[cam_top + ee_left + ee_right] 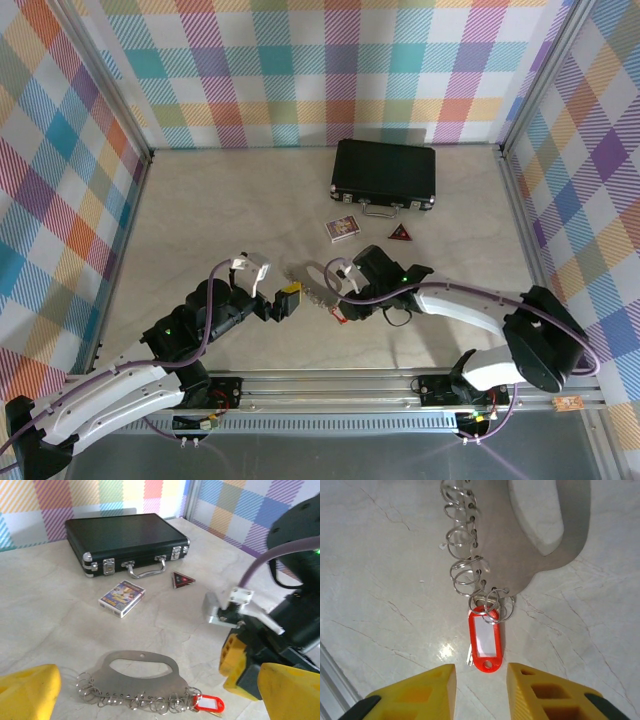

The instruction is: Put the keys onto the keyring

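Inspector: Right gripper first. How do the jaws stand?

Clerk: Partly apart. The yellow fingers have only the pale marble-patterned table in the gap between them. They grip nothing.

Inspector: Nearest item?

Clerk: A small silver key with a red plastic tag and a white label window. It lies flat just ahead of the gap, clear of both fingers. A little of the metal blade shows at the tag's lower left.

Inspector: And the keyring?

Clerk: It is a flat silver-grey metal keyring with a handle-shaped cutout and a row of small wire split rings along one edge. It lies flat on the table. The tag's top end sits among the last rings. I cannot tell whether it is threaded on.

Inspector: Left gripper?

Clerk: Jaws spread wide and holding nothing. In its wrist view the keyring lies between and ahead of the yellow fingers, apart from both.

Inspector: Farther out?

Clerk: A small printed card box and a dark red triangular piece sit well apart from the keyring. Behind them is a closed black hard case with silver corners, latches and handle.
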Controlling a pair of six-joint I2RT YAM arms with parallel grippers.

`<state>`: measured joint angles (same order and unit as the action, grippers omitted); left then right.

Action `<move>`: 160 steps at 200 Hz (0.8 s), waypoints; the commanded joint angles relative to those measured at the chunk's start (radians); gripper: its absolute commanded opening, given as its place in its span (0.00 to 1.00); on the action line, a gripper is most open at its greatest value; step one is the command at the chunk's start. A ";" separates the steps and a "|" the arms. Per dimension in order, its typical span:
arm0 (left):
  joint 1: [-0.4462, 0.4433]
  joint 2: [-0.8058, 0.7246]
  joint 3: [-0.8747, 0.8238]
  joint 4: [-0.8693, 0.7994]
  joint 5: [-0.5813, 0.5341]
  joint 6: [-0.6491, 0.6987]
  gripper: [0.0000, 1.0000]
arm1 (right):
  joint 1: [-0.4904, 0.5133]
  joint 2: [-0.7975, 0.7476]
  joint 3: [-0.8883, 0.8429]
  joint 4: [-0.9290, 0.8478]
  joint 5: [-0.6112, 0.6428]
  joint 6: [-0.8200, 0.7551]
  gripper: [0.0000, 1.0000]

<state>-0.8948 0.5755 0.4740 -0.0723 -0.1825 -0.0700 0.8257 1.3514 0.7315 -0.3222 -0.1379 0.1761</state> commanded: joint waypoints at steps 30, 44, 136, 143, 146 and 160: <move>-0.004 -0.040 -0.040 0.114 -0.080 -0.041 1.00 | -0.005 -0.208 -0.037 -0.023 0.155 -0.018 0.49; -0.005 -0.033 -0.037 0.114 -0.122 -0.041 1.00 | -0.010 -0.271 -0.052 -0.013 0.208 -0.024 0.58; 0.021 0.035 -0.092 0.221 -0.623 0.104 1.00 | -0.192 -0.616 -0.246 0.155 0.467 -0.097 0.99; 0.026 0.047 -0.096 0.224 -0.654 0.117 1.00 | -0.205 -0.637 -0.264 0.170 0.498 -0.100 0.99; 0.028 0.053 -0.097 0.227 -0.667 0.124 1.00 | -0.211 -0.645 -0.272 0.176 0.512 -0.098 0.99; 0.040 0.077 -0.110 0.252 -0.732 0.149 1.00 | -0.230 -0.694 -0.302 0.199 0.574 -0.079 0.99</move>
<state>-0.8791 0.6224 0.3893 0.0986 -0.7395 0.0010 0.6266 0.7238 0.4751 -0.2161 0.3023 0.0929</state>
